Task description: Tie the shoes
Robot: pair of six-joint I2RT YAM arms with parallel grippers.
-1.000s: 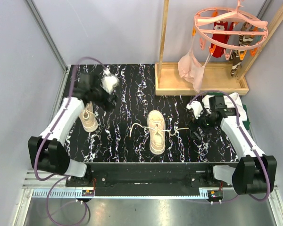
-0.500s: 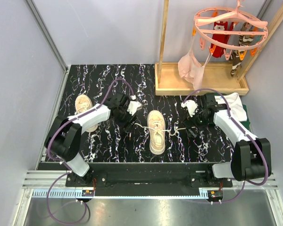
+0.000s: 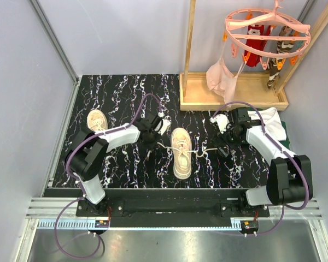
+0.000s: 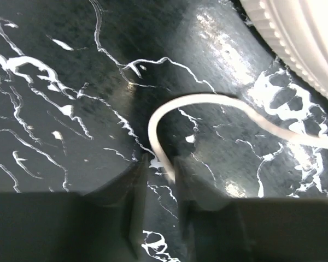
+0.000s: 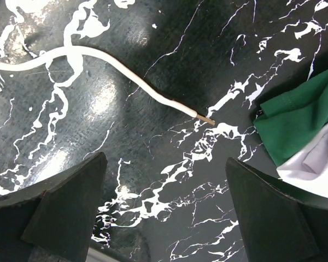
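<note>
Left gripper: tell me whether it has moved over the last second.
Yes. The left gripper swung right and nearer, from the table's far-left part to just left of the middle shoe.

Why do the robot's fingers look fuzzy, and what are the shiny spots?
Left wrist view: the fingers sit near the lens, so they blur; the lace looks sharper; pale patches on the table are glare. Right wrist view: the other lace end is crisp, the right fingers dark.

Left gripper (image 3: 149, 146), right gripper (image 3: 221, 148) flanking centre shoe (image 3: 181, 154)
</note>
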